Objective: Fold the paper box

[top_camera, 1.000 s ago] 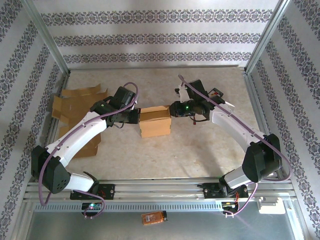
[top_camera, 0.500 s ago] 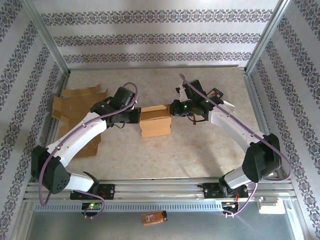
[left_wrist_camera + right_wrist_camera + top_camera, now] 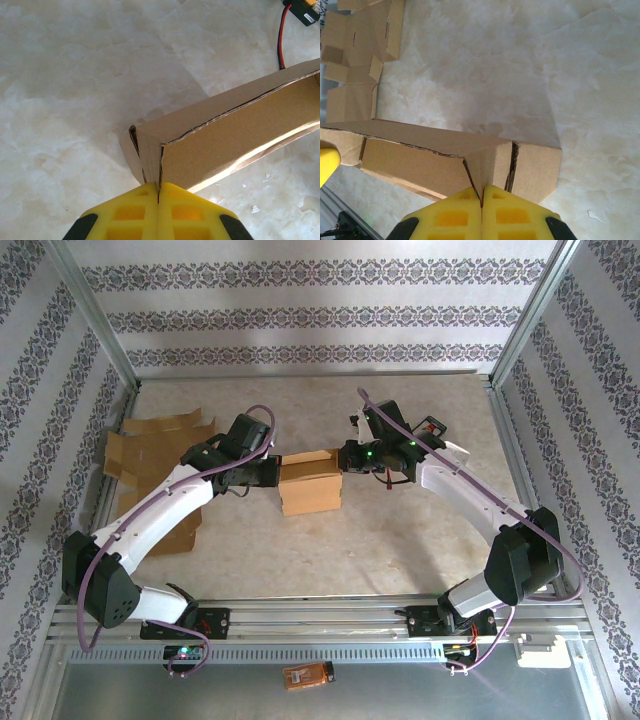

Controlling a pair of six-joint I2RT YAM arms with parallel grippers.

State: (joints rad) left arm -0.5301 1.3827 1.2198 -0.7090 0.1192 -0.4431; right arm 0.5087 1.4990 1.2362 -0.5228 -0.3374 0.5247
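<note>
The paper box (image 3: 310, 483) is seen near the middle of the table (image 3: 400, 540), between the two arms. Its left end wall is pinched by the left gripper (image 3: 159, 186), fingers pressed together on the cardboard. Its right end is clamped likewise by the right gripper (image 3: 481, 192). Flat cardboard sheets (image 3: 150, 455) are stacked at the table's left edge.

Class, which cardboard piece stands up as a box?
The box at the centre, pinched between left hand and right hand; the flat sheets lie unfolded at the left.
</note>
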